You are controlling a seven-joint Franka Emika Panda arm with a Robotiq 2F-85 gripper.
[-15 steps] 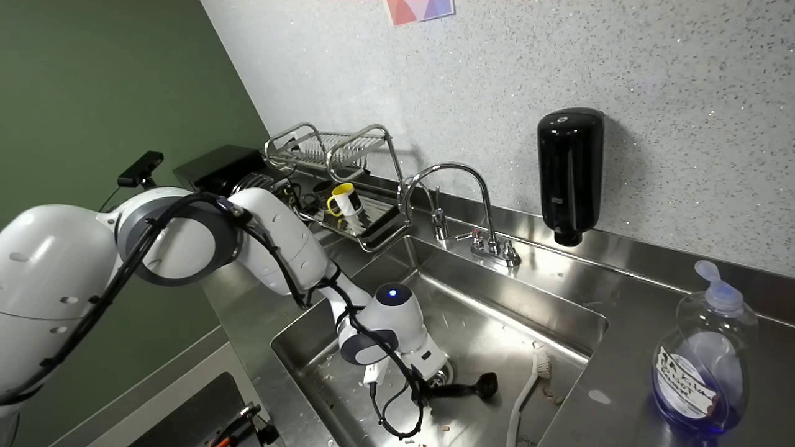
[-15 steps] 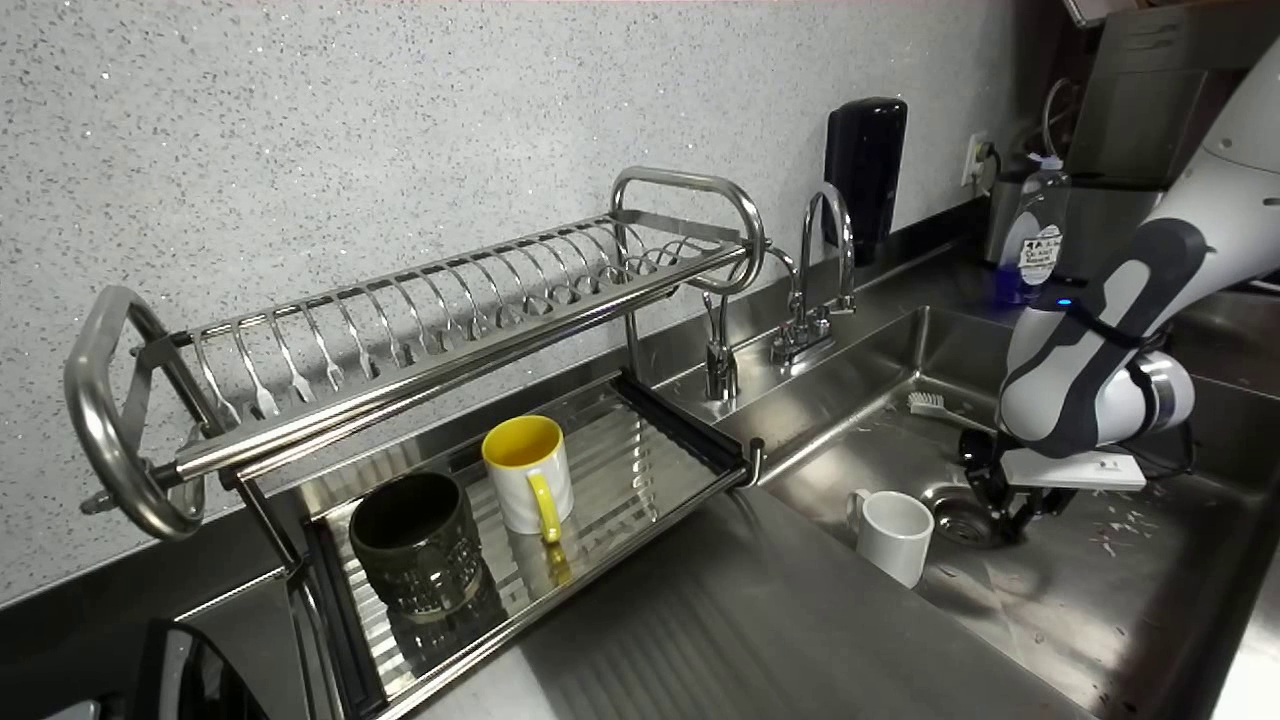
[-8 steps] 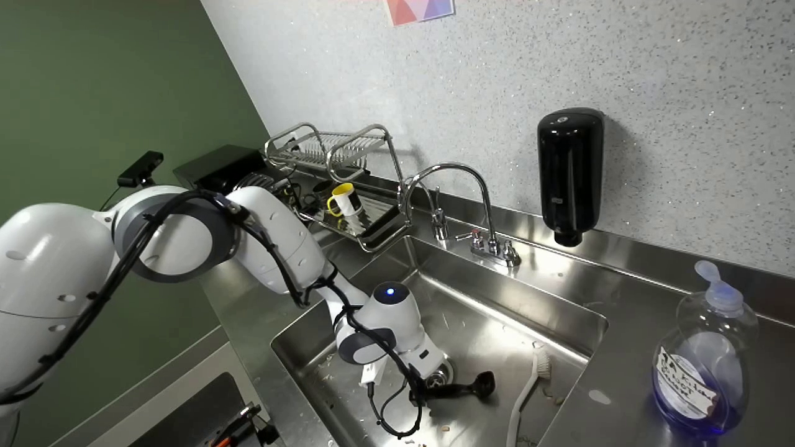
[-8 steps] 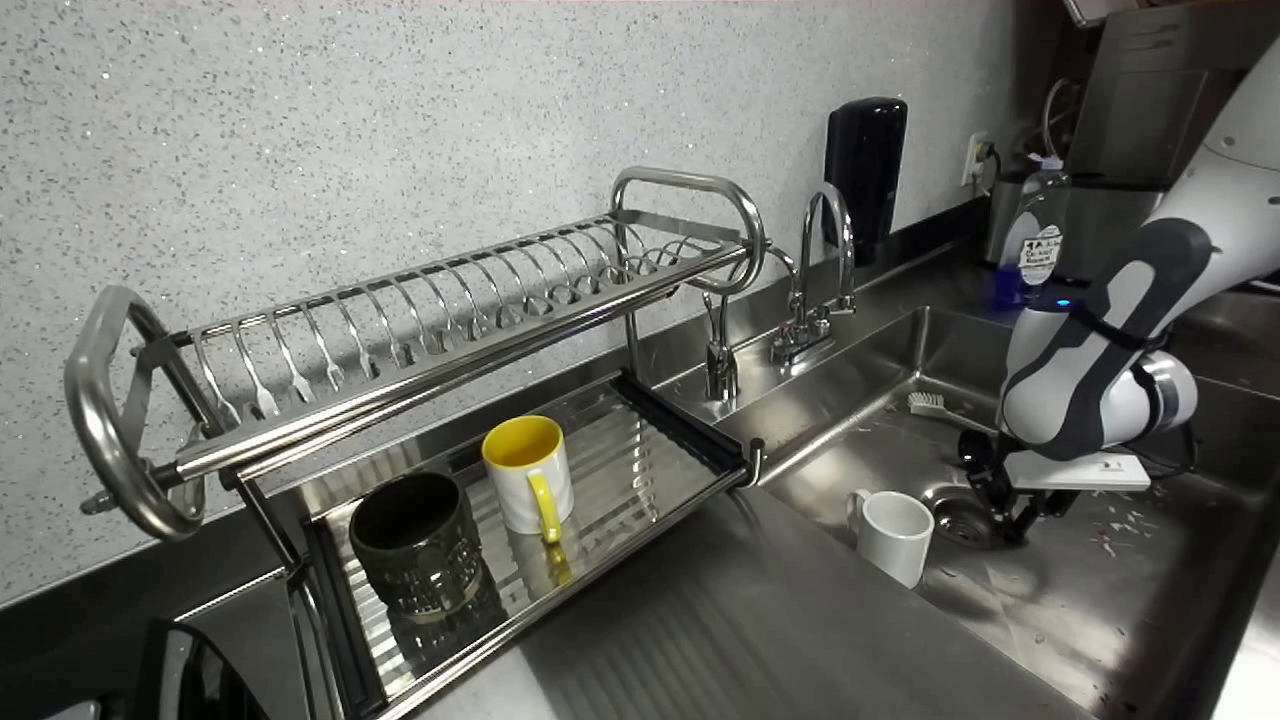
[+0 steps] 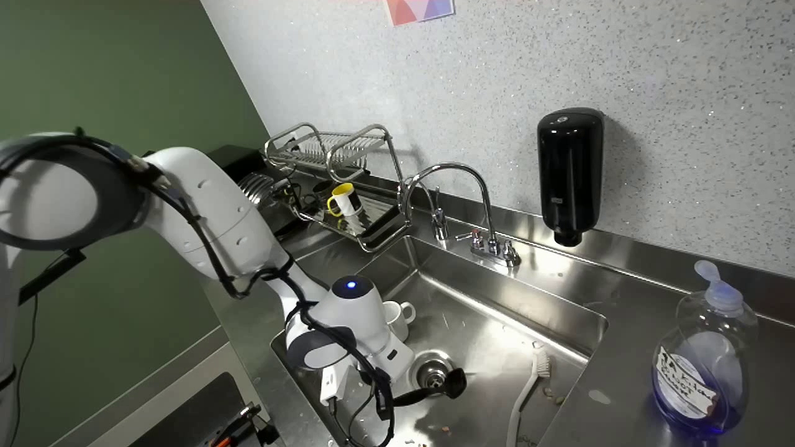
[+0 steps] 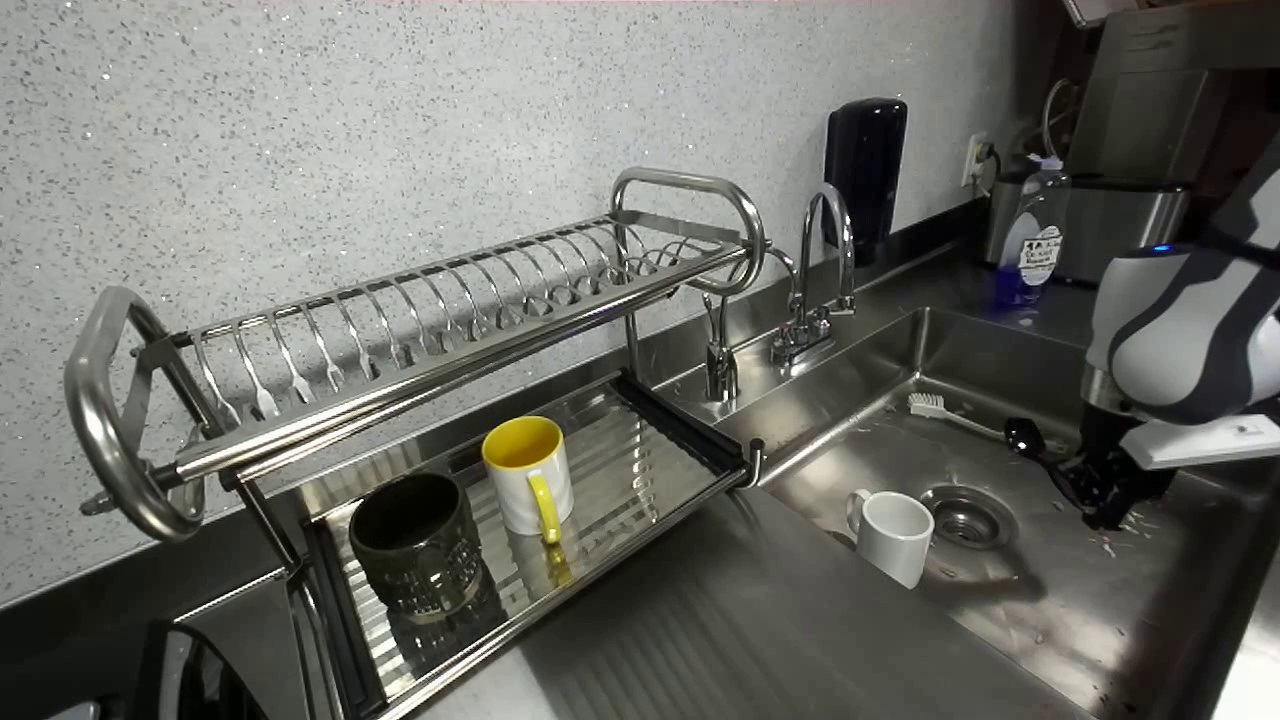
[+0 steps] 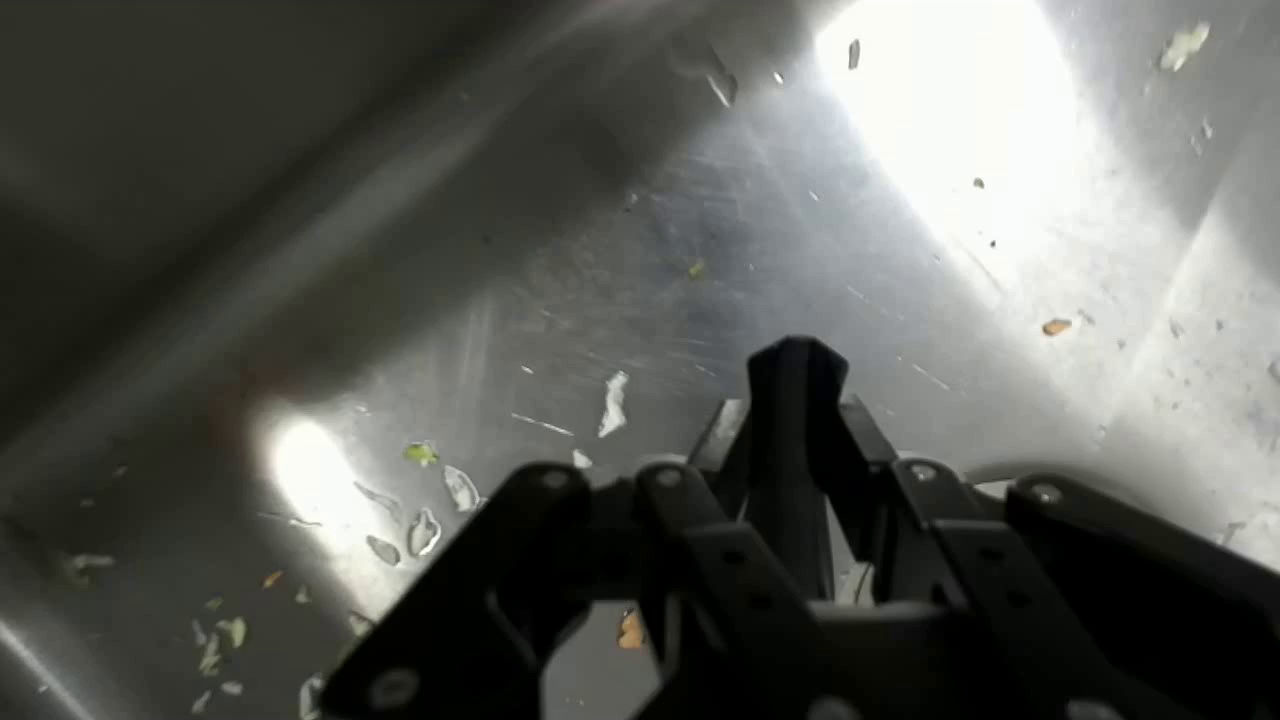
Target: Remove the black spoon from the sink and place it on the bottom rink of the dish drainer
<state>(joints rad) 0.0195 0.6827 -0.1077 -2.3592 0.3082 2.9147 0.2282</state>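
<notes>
The black spoon is held in my gripper [image 7: 790, 440], shut on its handle; the handle end [image 7: 797, 365] points forward between the fingertips in the wrist view. In an exterior view the spoon's rounded bowl [image 5: 455, 383] sticks out from the gripper [image 5: 386, 405] beside the drain. The spoon [image 6: 1024, 437] and gripper [image 6: 1095, 500] show in an exterior view inside the sink [image 6: 1060, 610], seemingly above its floor; the exact height is unclear. The dish drainer's bottom tier [image 6: 620, 500] holds mugs; its upper wire rack [image 6: 450, 330] is bare. The drainer [image 5: 366, 146] stands beyond the sink.
A white mug [image 6: 893, 540] stands in the sink near the drain [image 6: 965, 516]. A white brush [image 5: 539, 366] lies in the sink. A yellow-lined mug [image 6: 528, 485] and a dark mug [image 6: 415, 545] stand on the drainer. The chrome faucet [image 6: 845, 235] rises behind the sink.
My gripper has moved with the spoon away from the drain, to the left in an exterior view and right in an exterior view. The white mug and drain are now uncovered.
</notes>
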